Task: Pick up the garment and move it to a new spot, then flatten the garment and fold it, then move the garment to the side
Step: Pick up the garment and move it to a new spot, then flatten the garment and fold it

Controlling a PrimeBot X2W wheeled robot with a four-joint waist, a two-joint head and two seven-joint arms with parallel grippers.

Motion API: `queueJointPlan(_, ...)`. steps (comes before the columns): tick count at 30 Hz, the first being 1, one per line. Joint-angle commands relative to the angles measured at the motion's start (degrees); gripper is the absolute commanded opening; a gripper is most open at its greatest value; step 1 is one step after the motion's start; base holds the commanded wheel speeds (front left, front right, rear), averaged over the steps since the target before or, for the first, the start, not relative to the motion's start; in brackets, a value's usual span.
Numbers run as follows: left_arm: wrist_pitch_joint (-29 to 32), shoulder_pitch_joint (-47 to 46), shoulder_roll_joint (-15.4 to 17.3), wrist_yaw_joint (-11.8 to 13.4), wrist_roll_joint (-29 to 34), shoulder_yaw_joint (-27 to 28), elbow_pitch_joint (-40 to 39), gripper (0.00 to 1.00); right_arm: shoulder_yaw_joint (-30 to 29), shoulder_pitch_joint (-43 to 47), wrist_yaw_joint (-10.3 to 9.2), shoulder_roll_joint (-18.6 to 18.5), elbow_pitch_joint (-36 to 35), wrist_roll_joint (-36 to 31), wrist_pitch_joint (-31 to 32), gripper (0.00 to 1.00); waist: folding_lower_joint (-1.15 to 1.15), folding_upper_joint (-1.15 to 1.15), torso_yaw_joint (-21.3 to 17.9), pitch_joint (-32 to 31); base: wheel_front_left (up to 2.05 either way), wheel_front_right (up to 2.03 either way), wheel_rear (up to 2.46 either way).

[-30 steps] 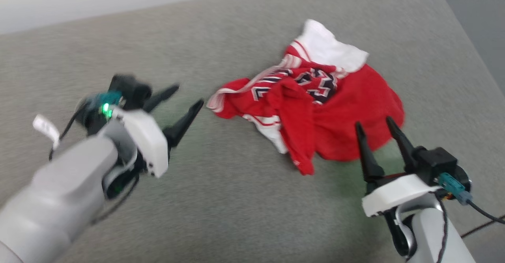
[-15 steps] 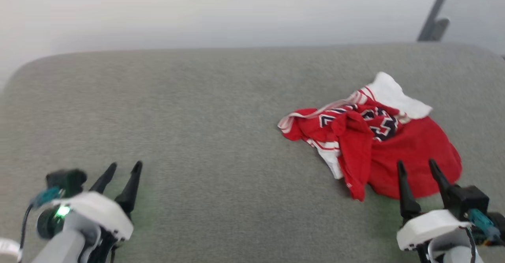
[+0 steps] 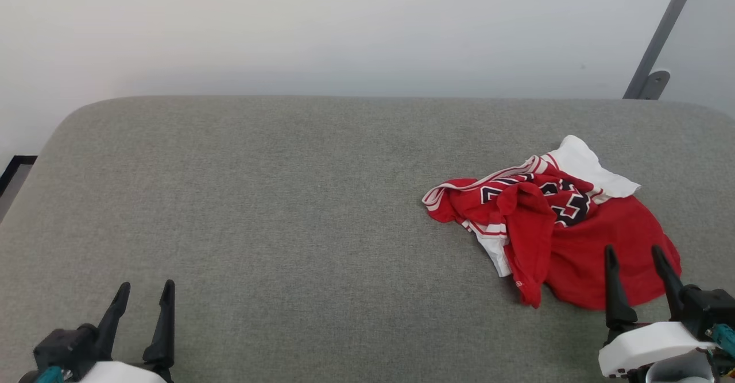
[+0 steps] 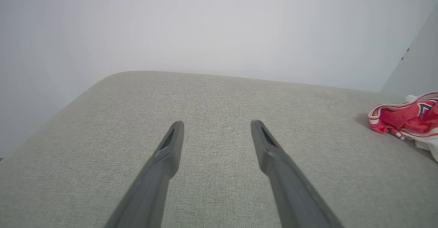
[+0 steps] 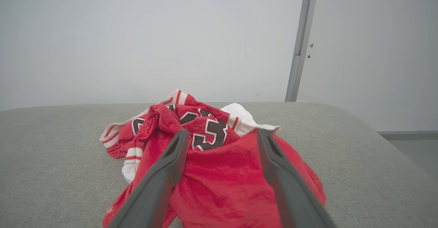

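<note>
The garment point(image 3: 580, 239), a red jersey with white sleeves, striped trim and black-and-white lettering, lies crumpled on the right side of the grey cushioned surface point(image 3: 298, 199). My right gripper point(image 3: 633, 252) stands open at the lower right, its fingertips over the garment's near red edge, nothing between them. In the right wrist view the garment point(image 5: 215, 166) lies just beyond and under the open right gripper point(image 5: 222, 134). My left gripper point(image 3: 146, 288) stands open at the lower left, far from the garment. The left wrist view has the open left gripper point(image 4: 216, 124) over bare cushion and the garment's striped edge point(image 4: 407, 117) at far right.
A pale wall point(image 3: 321, 27) rises behind the cushioned surface. A grey metal post point(image 3: 660, 33) leans at the back right. The surface's rounded left edge point(image 3: 34, 165) drops to a dark floor strip. Bare cushion spreads left and centre.
The head camera has tilted up and swung, so the whole picture shifted. My left gripper has drawn back from beside the garment to the lower left. The garment lies as before.
</note>
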Motion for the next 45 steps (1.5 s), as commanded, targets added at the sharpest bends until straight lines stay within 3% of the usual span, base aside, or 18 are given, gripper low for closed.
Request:
queueJointPlan(1, -0.29, 0.87, -0.45, -0.25, 1.24, 0.81, -1.27, 1.0, 0.03, 0.3, -0.04, -0.01, -0.55, 0.31, -0.11, 1.0, 0.0, 0.0, -0.18, 0.1, 0.0, 0.0, 0.0)
queueJointPlan(8, -0.29, 4.05, -3.06, -0.38, 5.17, 1.84, -5.93, 1.0, 0.32, 0.66, -0.04, 0.29, -1.14, 0.23, -0.11, 1.0, 0.0, 0.0, -0.74, 0.75, 0.0, 0.0, 0.0)
queueJointPlan(22, -0.29, 4.82, -2.88, -0.35, 4.65, 1.6, -6.24, 1.0, 0.58, -0.15, -0.04, 0.72, -0.76, -0.63, -0.11, 1.0, 0.0, 0.0, -1.15, 1.09, 0.0, 0.0, 0.0)
queueJointPlan(26, -0.29, 3.57, -2.46, -0.35, 3.84, -0.75, -6.89, 1.0, 0.83, -0.94, -0.04, 0.86, -0.77, -0.58, -0.12, 1.0, 0.0, 0.0, -1.67, 1.77, 0.0, 0.0, 0.0)
queueJointPlan(31, -0.29, -4.1, 2.08, -0.36, -0.43, -9.75, -7.62, 1.0, 1.43, -2.91, -0.04, 1.2, -1.47, -0.63, -0.11, 1.0, 0.0, 0.0, -3.15, 4.3, 0.0, 0.0, 0.0)
queueJointPlan(37, 2.75, -20.44, 11.47, -0.36, -11.4, -28.45, -6.78, 1.0, 2.15, -5.66, -0.04, 1.7, -2.18, -0.1, -0.12, 1.0, 0.0, 0.0, -7.14, 8.27, 0.0, 0.0, 0.0)
queueJointPlan(40, 9.11, -28.51, 15.31, -0.36, -20.64, -38.66, -6.87, 1.0, 2.5, -6.84, -0.04, 1.72, -2.38, 0.49, -0.12, 1.0, 0.0, 0.0, -9.82, 10.58, 0.0, 0.0, 0.0)
queueJointPlan(45, 24.88, -40.86, 19.85, -0.36, -34.88, -53.91, -6.38, 1.0, 3.6, -8.61, -0.04, 1.76, -2.88, 3.59, -0.12, 1.0, 0.0, 0.0, -14.22, 14.59, 0.0, 0.0, 0.0)
